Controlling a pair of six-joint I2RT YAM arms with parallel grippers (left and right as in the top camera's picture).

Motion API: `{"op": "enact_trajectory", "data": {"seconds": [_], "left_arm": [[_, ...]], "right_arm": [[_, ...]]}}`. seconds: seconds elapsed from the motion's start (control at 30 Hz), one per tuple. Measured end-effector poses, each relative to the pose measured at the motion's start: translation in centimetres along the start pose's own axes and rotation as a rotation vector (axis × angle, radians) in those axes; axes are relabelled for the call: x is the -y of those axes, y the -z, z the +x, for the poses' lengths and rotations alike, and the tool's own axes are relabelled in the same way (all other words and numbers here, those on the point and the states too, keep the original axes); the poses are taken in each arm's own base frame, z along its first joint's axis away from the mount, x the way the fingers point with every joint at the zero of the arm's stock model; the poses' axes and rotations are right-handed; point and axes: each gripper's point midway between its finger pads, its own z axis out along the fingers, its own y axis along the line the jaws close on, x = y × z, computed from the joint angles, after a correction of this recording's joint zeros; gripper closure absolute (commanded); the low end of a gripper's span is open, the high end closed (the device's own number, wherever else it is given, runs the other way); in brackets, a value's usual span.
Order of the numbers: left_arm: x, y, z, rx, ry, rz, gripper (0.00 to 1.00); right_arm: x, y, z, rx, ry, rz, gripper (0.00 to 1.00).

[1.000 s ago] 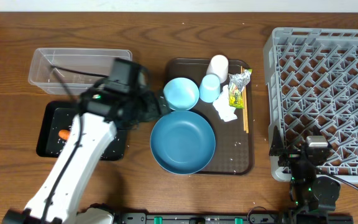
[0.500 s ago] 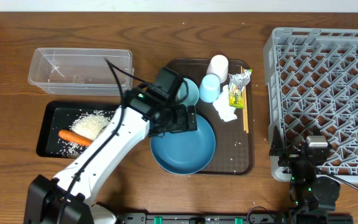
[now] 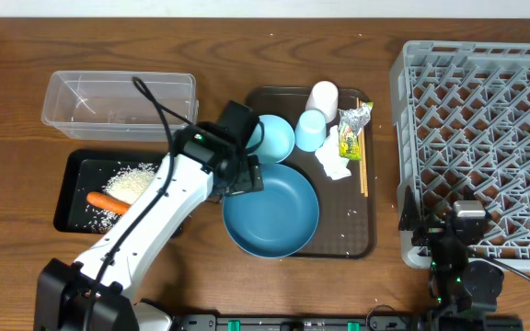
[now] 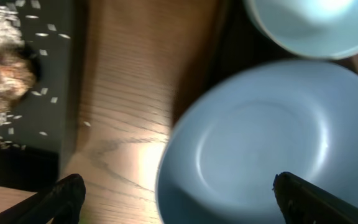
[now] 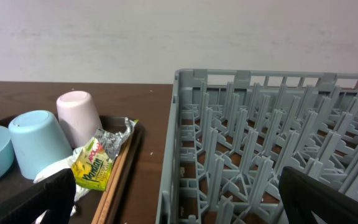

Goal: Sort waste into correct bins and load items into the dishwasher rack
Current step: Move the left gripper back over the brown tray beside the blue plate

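My left gripper (image 3: 247, 176) is open and empty, low over the left rim of the large dark blue plate (image 3: 274, 211). In the left wrist view the gripper (image 4: 179, 200) straddles the plate's edge (image 4: 272, 143). The small light blue bowl (image 3: 268, 138) sits just beyond the plate. The black tray (image 3: 74, 170) holds the carrot (image 3: 107, 202), the rice (image 3: 132, 182) and a brown lump (image 4: 8, 71). The clear tub (image 3: 118, 103) lies behind it. The light blue cup (image 3: 310, 130), white cup (image 3: 323, 97), wrapper (image 3: 351, 133), tissue (image 3: 334, 164) and chopsticks (image 3: 362, 170) lie on the brown tray. My right gripper (image 3: 449, 230) is open and empty at the corner of the rack (image 3: 481, 138).
The dark brown serving tray (image 3: 348, 241) carries the plate, bowl, cups and waste. A few rice grains lie loose on it and on the table. The right wrist view shows the rack's near wall (image 5: 191, 143) beside the tray edge.
My left arm swung right from over the black tray to the plate, then drew back slightly left. The carrot and rice in the black tray are now uncovered. The right arm has not moved.
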Motion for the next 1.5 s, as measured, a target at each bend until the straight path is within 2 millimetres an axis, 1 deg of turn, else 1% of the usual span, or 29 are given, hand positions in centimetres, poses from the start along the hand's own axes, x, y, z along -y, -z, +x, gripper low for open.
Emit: {"op": "enact_trajectory", "data": {"seconds": [0.13, 0.77, 0.97, 1.0, 1.1, 1.23, 1.3, 1.37, 1.5], "left_arm": [[-0.5, 0.0, -0.4, 0.012, 0.017, -0.016, 0.02], [-0.7, -0.2, -0.3, 0.011, 0.019, -0.025, 0.02], [-1.8, -0.1, -1.1, 0.059, 0.039, -0.084, 0.02], [-1.9, -0.1, -1.3, 0.067, 0.044, -0.09, 0.03], [-2.4, -0.3, -1.8, 0.08, 0.072, -0.107, 0.29], [-3.0, -1.3, -2.0, 0.064, 0.089, -0.144, 0.63], [-3.3, -1.9, -2.0, 0.05, 0.092, -0.164, 0.76], [-3.2, -2.6, -1.9, 0.028, 0.095, -0.171, 0.81], [-2.9, -3.7, -1.5, -0.012, 0.091, -0.17, 0.81]], "right_arm": [[0.0, 0.0, 0.0, 0.0, 0.0, 0.0, 0.01], [0.0, 0.0, 0.0, 0.0, 0.0, 0.0, 0.01], [0.0, 0.0, 0.0, 0.0, 0.0, 0.0, 0.01], [0.0, 0.0, 0.0, 0.0, 0.0, 0.0, 0.01], [0.0, 0.0, 0.0, 0.0, 0.0, 0.0, 0.01], [0.0, 0.0, 0.0, 0.0, 0.0, 0.0, 0.01], [0.0, 0.0, 0.0, 0.0, 0.0, 0.0, 0.01], [0.0, 0.0, 0.0, 0.0, 0.0, 0.0, 0.01], [0.0, 0.0, 0.0, 0.0, 0.0, 0.0, 0.01]]}}
